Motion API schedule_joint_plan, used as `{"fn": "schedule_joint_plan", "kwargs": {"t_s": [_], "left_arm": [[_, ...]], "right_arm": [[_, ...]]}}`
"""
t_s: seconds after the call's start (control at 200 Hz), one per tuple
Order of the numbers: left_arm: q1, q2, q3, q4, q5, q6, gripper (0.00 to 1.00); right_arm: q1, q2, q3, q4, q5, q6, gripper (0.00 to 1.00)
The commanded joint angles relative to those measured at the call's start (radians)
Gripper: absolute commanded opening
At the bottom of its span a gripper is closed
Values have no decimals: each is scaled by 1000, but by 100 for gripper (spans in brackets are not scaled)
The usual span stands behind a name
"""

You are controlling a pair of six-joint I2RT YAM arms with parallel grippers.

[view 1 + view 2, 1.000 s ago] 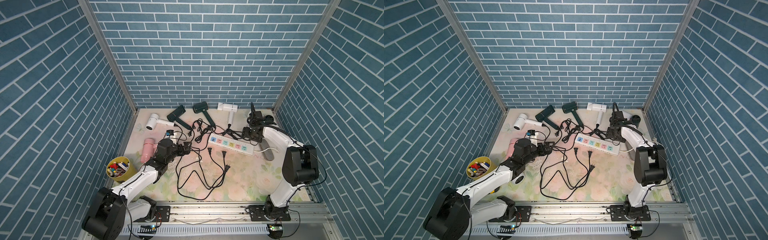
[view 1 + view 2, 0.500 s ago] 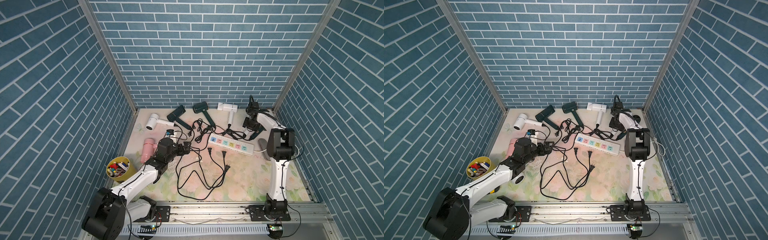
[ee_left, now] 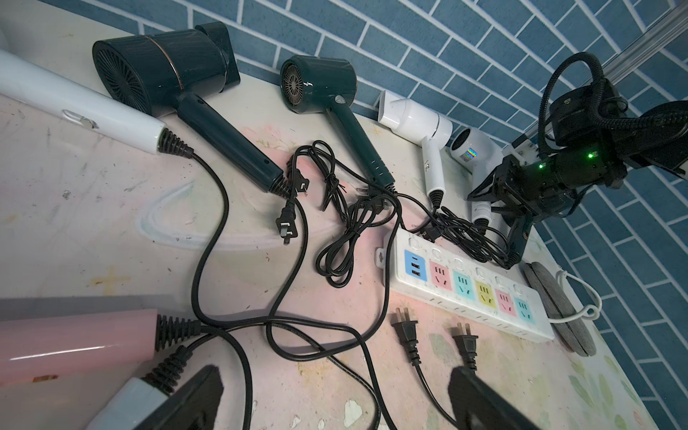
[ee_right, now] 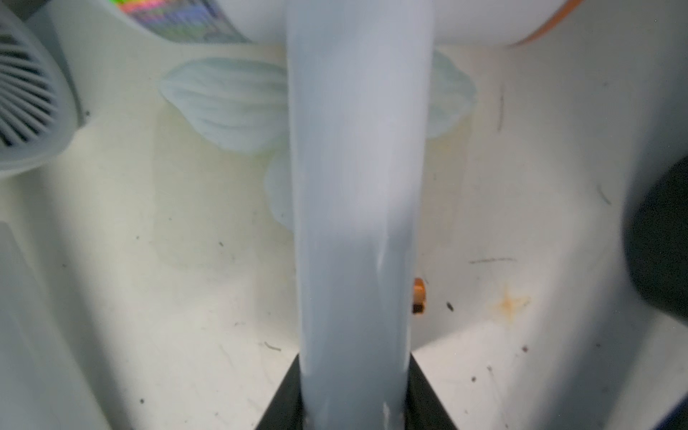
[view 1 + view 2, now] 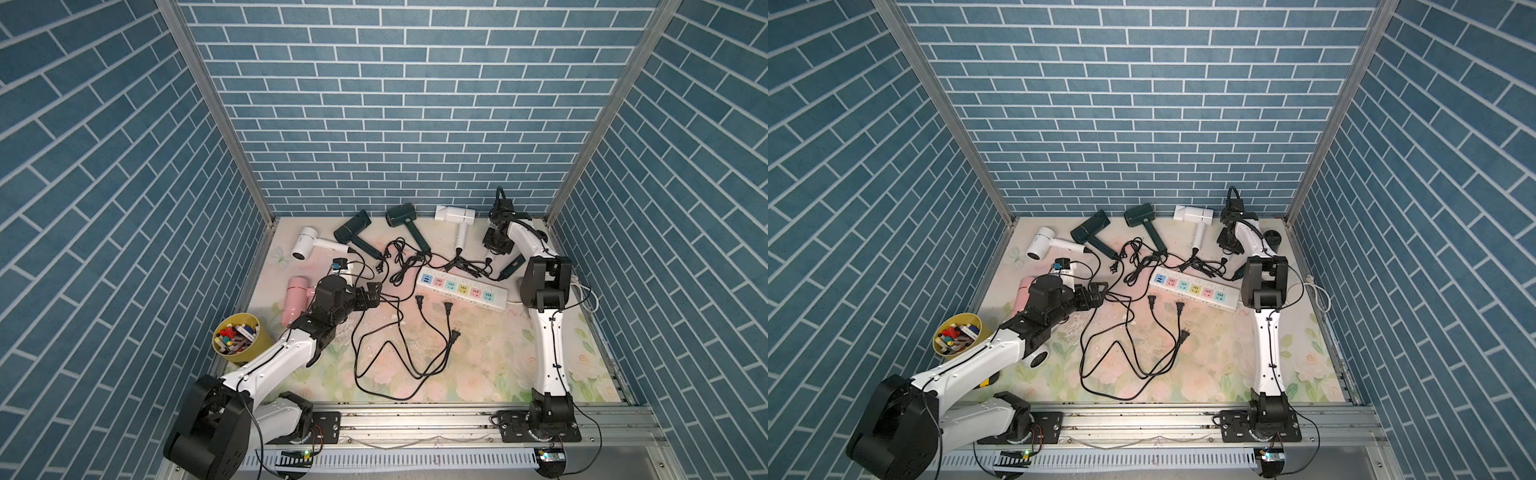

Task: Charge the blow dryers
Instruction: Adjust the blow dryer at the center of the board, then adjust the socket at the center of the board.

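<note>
Now the right arm [image 5: 528, 241] has swung away from the strip [image 5: 461, 287] and reaches to the table's [image 5: 478, 365] far right corner. Its forearm slopes down and its wrist sits over a white dryer [image 4: 357, 186] lying there. The left arm [image 5: 282, 357] has stayed bent near the left edge beside the pink dryer [image 5: 296, 299], with the left gripper [image 5: 371, 294] spread wide and empty. The right gripper [image 5: 496, 246] has narrowed until its jaws press both sides of the white dryer's handle. A pick is probably starting. The strip's sockets are empty, so no dryer is charging yet.
</note>
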Motion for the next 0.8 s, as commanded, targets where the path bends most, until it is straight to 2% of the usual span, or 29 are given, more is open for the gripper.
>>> {"fn": "schedule_joint_plan", "kwargs": {"t_s": [0.0,0.135,0.265,0.395,0.535,0.665,0.795], "left_arm": [[-6,12,19,-8,-8,14,99],[-5,9,19,-8,-9,15,99],[-5,12,18,-9,-15,18,99],[-5,10,20,-15,-23,23,99],[-5,6,22,-21,-33,27,99],[-5,7,20,-20,-39,32,99],[-5,23,22,-18,-48,39,99]], "right_arm": [[-15,28,58,16,-69,30,29],[-11,-77,-19,51,-105,20,57],[9,-279,-244,128,-73,-22,69],[43,-506,-483,193,-76,-93,74],[115,-672,-709,245,-105,-188,74],[164,-690,-789,260,-240,-240,73],[212,-651,-783,243,-269,-278,71]]}}
